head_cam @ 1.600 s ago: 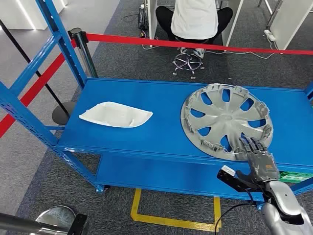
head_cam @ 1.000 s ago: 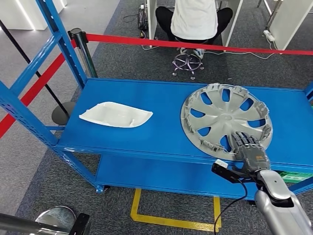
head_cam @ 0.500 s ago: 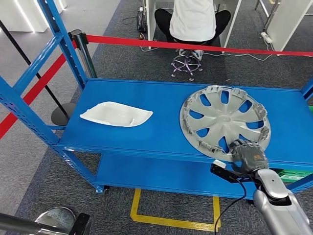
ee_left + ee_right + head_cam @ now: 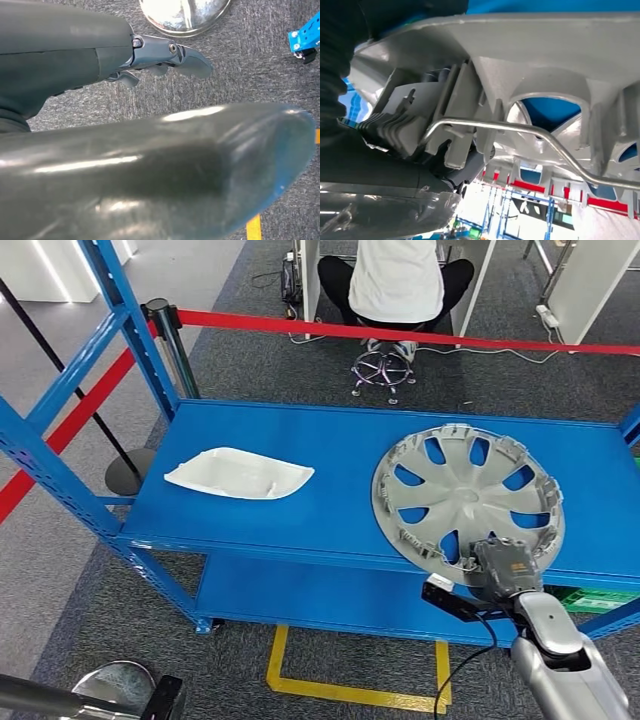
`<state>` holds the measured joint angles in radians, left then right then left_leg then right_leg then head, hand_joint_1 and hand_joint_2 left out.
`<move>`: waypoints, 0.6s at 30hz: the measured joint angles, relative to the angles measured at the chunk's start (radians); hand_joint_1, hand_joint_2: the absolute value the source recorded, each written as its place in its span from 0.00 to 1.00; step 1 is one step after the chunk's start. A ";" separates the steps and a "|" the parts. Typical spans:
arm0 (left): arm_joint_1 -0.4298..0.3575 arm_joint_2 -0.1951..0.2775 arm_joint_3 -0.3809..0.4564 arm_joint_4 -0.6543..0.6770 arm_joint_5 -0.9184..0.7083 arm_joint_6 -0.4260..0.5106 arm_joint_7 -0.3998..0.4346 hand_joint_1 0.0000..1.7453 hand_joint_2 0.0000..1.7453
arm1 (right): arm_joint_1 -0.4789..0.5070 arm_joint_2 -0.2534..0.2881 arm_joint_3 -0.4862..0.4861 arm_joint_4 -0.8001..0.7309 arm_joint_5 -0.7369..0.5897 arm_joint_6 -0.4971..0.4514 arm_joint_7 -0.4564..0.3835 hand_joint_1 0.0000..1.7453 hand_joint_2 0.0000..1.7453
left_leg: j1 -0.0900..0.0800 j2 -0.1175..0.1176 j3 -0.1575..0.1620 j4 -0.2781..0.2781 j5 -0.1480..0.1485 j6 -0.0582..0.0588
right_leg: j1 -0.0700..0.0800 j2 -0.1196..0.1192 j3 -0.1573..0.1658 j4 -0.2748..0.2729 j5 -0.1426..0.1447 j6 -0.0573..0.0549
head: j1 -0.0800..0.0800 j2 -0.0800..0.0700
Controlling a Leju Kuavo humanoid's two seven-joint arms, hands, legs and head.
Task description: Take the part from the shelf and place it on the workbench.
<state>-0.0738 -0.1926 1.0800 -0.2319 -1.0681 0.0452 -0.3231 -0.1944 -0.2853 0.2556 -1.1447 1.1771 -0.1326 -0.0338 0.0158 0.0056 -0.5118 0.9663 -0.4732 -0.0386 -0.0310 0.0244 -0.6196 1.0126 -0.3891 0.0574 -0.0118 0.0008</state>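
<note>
The right arm (image 4: 562, 665) is seen reaching up from the lower right of the head view, its silver forearm angled forward. The right hand (image 4: 504, 565) is closed on the near rim of the hubcap (image 4: 468, 490), with the fingers (image 4: 391, 131) curled over the rim's edge. The left hand (image 4: 166, 52) is seen hanging above the floor, nothing held in it.
</note>
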 joint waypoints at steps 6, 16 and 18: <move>0.000 0.000 0.002 0.000 0.006 0.004 0.000 0.00 0.00 | 0.024 -0.002 0.005 -0.042 0.007 -0.004 0.000 1.00 1.00 | 0.000 0.000 -0.001 0.000 -0.001 0.000 | 0.000 0.000 -0.001 0.000 -0.001 0.001 | 0.000 0.000; 0.002 -0.003 0.027 0.000 0.033 0.021 -0.011 0.00 0.00 | 0.206 -0.047 0.035 -0.395 0.042 -0.098 0.004 1.00 1.00 | 0.000 -0.001 -0.007 0.000 -0.001 0.001 | 0.000 -0.003 -0.006 0.000 -0.002 0.002 | 0.000 0.000; 0.003 -0.004 0.032 0.000 0.037 0.024 -0.012 0.00 0.00 | 0.242 -0.056 0.037 -0.469 0.047 -0.127 0.003 1.00 1.00 | 0.000 -0.001 -0.007 0.000 -0.001 0.001 | 0.000 -0.003 -0.006 -0.001 -0.002 0.002 | 0.000 0.000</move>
<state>-0.0712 -0.1966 1.1118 -0.2319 -1.0310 0.0690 -0.3355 0.0476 -0.3418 0.2921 -1.6133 1.2244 -0.2599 -0.0310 0.0157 0.0044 -0.5192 0.9663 -0.4745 -0.0376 -0.0311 0.0219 -0.6257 1.0120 -0.3915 0.0589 -0.0119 0.0008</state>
